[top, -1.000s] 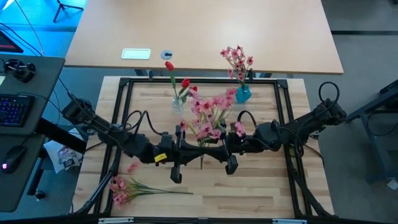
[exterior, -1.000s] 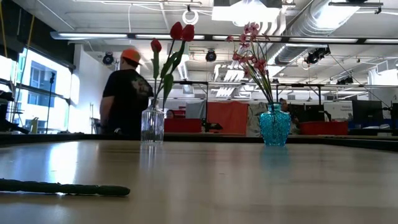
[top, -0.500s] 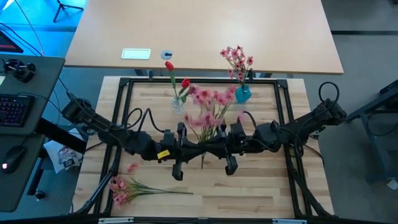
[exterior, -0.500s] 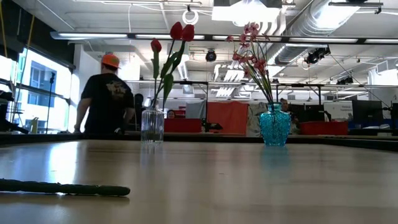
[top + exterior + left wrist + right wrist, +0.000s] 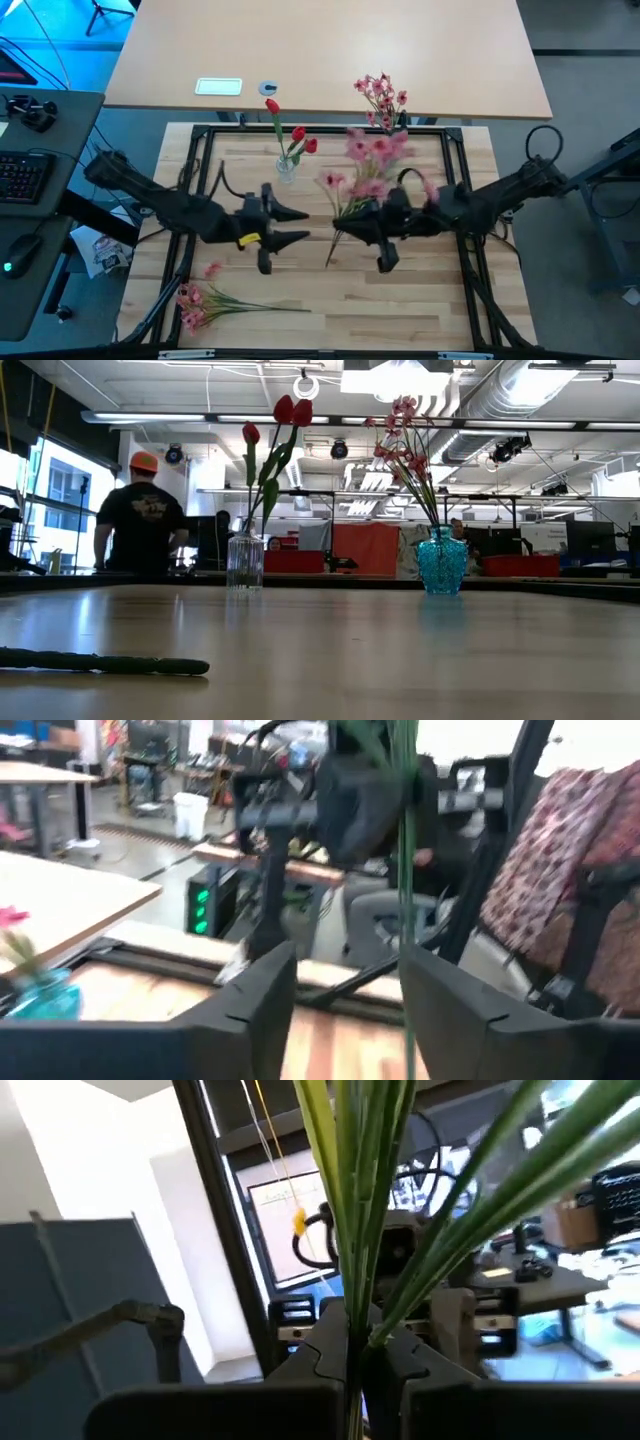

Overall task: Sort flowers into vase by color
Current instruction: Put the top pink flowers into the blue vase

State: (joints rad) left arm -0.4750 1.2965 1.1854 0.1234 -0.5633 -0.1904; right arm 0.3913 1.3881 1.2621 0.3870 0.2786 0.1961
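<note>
Since that pink spray (image 5: 372,165) looks light and floppy up top, the right gripper (image 5: 352,222) pinches its stiffer lower stems mid-table, while the left gripper (image 5: 296,224) sits nearby, jaws spread.

Bare tabletop (image 5: 420,300) beside pink spray (image 5: 200,300)

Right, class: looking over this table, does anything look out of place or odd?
One pink spray lies flat on the table's near left corner, unsorted, while another stands in the blue vase. Nothing looks spilled or broken. The right gripper holds another pink spray aloft; the left gripper is open.
</note>
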